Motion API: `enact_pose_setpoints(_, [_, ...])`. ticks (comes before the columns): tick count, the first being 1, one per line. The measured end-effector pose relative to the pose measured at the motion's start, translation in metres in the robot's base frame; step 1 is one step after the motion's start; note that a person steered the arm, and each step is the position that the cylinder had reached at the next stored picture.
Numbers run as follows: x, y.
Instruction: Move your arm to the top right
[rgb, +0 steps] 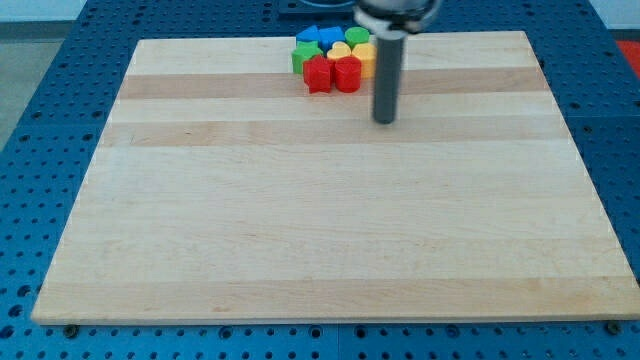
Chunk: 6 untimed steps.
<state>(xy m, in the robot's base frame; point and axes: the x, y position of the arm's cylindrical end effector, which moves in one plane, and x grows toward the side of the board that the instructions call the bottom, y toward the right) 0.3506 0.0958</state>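
My tip (385, 120) sits on the wooden board (300, 240) a little above its middle and right of centre, just below and to the right of a tight cluster of blocks near the top edge; being a bare rod, it has nothing to open, close or grasp with. The cluster holds two red blocks (332, 73) side by side at the front, a green block (304, 55) at the left, a blue block (318, 37) behind, a yellow block (341, 50) in the centre and another green block (357, 37) at the back. The rod (386, 75) covers the cluster's right side, so a further yellow block (366, 55) shows only partly, shapes are hard to make out, and the board towards the top right corner lies open.
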Motion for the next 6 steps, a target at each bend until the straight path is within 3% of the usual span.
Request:
enact_pose_setpoints(3, [-0.082,0.097])
enact_pose_setpoints(5, [-0.158,0.075])
enact_pose_setpoints(6, [-0.159,0.049])
